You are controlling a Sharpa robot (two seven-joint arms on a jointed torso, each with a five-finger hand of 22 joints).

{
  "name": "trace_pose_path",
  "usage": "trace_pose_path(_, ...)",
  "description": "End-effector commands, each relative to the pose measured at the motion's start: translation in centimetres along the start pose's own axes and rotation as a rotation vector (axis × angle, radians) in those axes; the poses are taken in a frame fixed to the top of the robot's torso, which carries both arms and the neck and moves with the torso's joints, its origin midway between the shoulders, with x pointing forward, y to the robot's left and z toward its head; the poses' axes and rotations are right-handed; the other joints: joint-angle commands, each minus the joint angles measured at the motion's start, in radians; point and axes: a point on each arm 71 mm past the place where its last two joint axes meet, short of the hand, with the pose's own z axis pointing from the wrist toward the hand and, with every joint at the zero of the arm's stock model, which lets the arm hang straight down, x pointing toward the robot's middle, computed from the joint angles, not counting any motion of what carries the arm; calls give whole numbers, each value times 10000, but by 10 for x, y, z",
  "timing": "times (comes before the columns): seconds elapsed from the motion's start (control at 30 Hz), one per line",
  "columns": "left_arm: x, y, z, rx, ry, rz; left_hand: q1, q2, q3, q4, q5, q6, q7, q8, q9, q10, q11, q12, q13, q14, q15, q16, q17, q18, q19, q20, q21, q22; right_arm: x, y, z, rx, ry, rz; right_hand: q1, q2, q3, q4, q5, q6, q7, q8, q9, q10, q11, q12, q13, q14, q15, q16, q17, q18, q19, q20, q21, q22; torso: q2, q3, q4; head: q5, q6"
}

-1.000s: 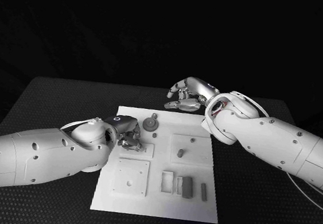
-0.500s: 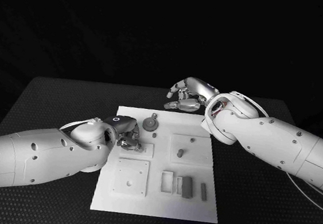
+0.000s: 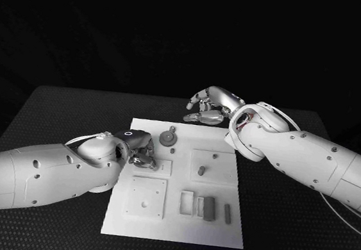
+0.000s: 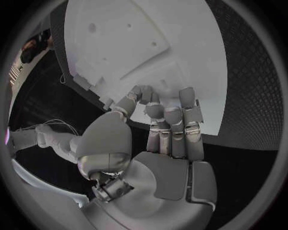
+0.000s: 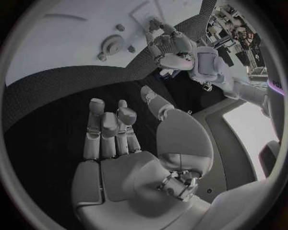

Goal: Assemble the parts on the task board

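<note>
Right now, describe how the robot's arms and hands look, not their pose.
Both arms are smooth white shells with small dark round holes. A thin cable loops at each wrist. The left hand and right hand are silver metal with segmented fingers and flat pale palm plates. The left hand's back is dark with a small ring marking. A cable trails on the table under the right arm.

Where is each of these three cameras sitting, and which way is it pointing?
Head view: up on the robot's head, looking down at the black table and the white board; both white arms show, with the left hand and the right hand.
Left wrist view: behind the left hand, looking at the board past its curled fingers.
Right wrist view: behind the right hand, looking across the table to the board.
Shared: the right wrist and head views both show the left hand and the round disc.
</note>
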Motion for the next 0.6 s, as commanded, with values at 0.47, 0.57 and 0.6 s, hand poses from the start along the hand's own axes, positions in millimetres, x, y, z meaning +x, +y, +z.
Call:
trace_pose_path(0.47,4,3,-6,-179,362,-466,-391,168,-139,188,43,33,41,-92,-54,6,35,35,-26,-49,-25,79,-79,-105,64,-37,-106,6,2,0,0,-48,105,22,-111,18,7,91,22,-35,30,-49,1,-74,1,-58,-13,-40,25,-60,-15,157,-35,1,-33,54,1,2,5,-22,-8)
trace_pose_path(0.57,4,4,-6,-236,365,-509,-429,177,-146,212,42,35,41,-100,-59,4,35,37,-27,-49,-27,86,-86,-105,66,-39,-115,7,2,0,0,-44,101,23,-112,18,7,93,22,-35,30,-49,1,-75,1,-58,-13,-40,25,-60,-15,157,-35,1,-33,54,2,1,4,-23,-12)
trace_pose_path(0.6,4,5,-6,-249,366,-514,-443,182,-147,222,43,36,41,-103,-61,3,34,38,-28,-50,-28,88,-88,-105,68,-40,-117,8,2,0,0,-46,102,24,-112,18,7,93,22,-35,30,-49,1,-75,1,-57,-13,-40,25,-60,-15,157,-35,1,-33,54,2,2,3,-19,-7)
